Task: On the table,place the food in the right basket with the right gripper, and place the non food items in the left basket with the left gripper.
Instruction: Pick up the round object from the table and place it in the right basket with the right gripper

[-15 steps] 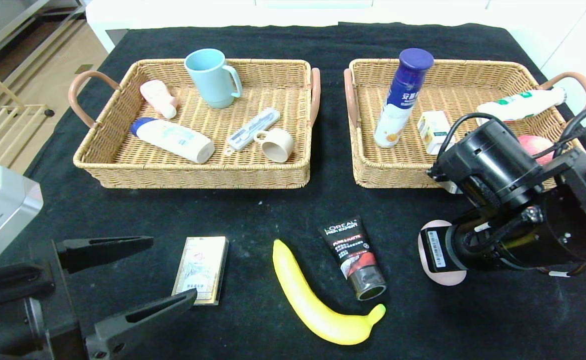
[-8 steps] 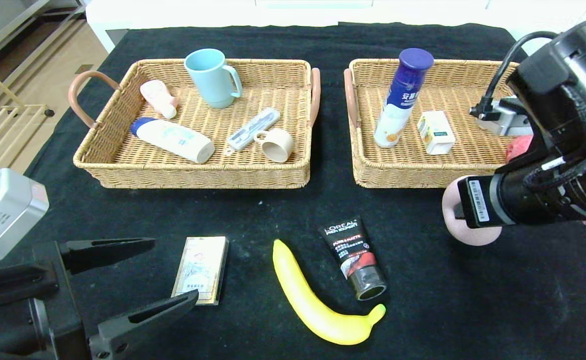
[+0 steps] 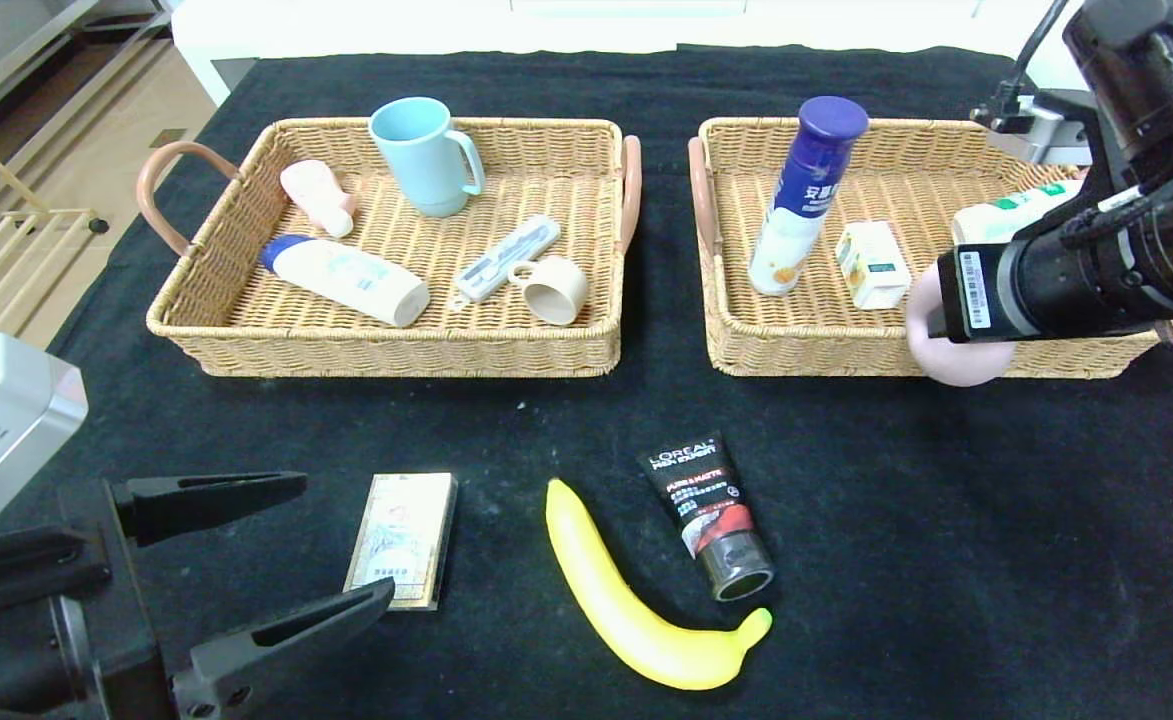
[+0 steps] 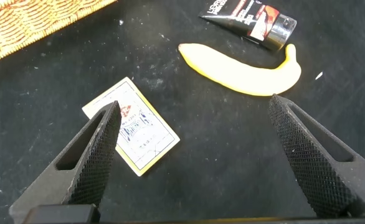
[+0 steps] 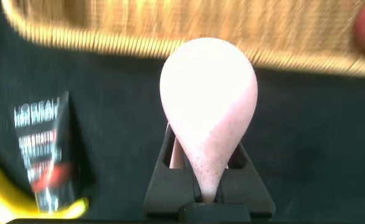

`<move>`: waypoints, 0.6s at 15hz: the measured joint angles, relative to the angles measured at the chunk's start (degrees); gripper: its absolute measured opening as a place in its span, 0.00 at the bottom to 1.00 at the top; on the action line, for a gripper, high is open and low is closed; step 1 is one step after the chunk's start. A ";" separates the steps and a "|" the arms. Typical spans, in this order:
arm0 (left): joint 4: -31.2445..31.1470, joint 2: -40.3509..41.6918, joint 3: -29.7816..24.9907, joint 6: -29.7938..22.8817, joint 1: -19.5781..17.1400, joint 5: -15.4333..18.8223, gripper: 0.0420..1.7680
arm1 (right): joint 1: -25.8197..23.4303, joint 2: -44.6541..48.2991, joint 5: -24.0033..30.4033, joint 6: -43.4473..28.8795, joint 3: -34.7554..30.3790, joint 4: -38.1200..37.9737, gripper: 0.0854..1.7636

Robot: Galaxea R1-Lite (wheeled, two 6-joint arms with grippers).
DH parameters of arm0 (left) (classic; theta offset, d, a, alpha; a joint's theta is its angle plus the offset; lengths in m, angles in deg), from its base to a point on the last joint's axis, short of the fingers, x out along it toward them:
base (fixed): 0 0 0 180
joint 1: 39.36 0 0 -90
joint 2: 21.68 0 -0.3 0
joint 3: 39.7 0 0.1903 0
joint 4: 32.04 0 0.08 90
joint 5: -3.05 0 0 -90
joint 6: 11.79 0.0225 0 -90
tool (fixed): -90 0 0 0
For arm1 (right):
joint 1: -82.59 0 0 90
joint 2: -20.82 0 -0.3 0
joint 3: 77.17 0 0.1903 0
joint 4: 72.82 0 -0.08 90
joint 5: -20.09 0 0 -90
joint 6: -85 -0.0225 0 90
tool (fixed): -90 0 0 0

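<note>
Pink object (image 5: 208,106) sits clamped in my right gripper (image 5: 204,177), raised at the near rim of the right basket (image 3: 806,345); I should carry it farther over the wicker floor before releasing. My left gripper (image 4: 195,155) waits wide open, near left

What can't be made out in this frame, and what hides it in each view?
- Head view: right gripper fingers hidden behind the pink object and arm.
- Head view: white bottle in the right basket partly covered by the arm.
- Right wrist view: black tube lettering blurred; banana cut off by the edge.
- Left wrist view: card print too small to read.
</note>
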 joint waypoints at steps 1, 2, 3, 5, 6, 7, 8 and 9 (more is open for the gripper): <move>0.00 0.04 0.00 0.00 0.00 -0.02 0.97 | -0.85 -0.68 -0.04 0.30 1.40 0.00 0.07; 0.00 0.09 0.02 0.00 0.00 -0.05 0.97 | -1.77 -1.40 -0.04 0.85 2.71 0.13 0.07; 0.07 0.13 0.02 0.00 0.00 -0.02 0.97 | -2.65 -2.05 -0.02 1.50 3.94 0.24 0.07; 0.05 0.22 0.02 0.06 0.00 -0.06 0.97 | -4.27 -3.56 -0.04 2.29 6.60 0.60 0.07; 0.00 0.28 0.02 0.06 0.00 -0.05 0.97 | -5.11 -4.38 -0.04 2.60 7.53 1.68 0.07; 0.00 0.33 0.05 0.09 0.00 -0.05 0.97 | -5.95 -5.11 -0.04 3.12 8.02 3.36 0.07; 0.00 0.37 0.07 0.06 0.00 -0.02 0.97 | -6.60 -5.66 -0.04 3.60 8.27 4.24 0.07; 0.00 0.39 0.07 0.06 0.00 -0.05 0.97 | -7.17 -6.07 -0.04 4.04 8.37 5.38 0.07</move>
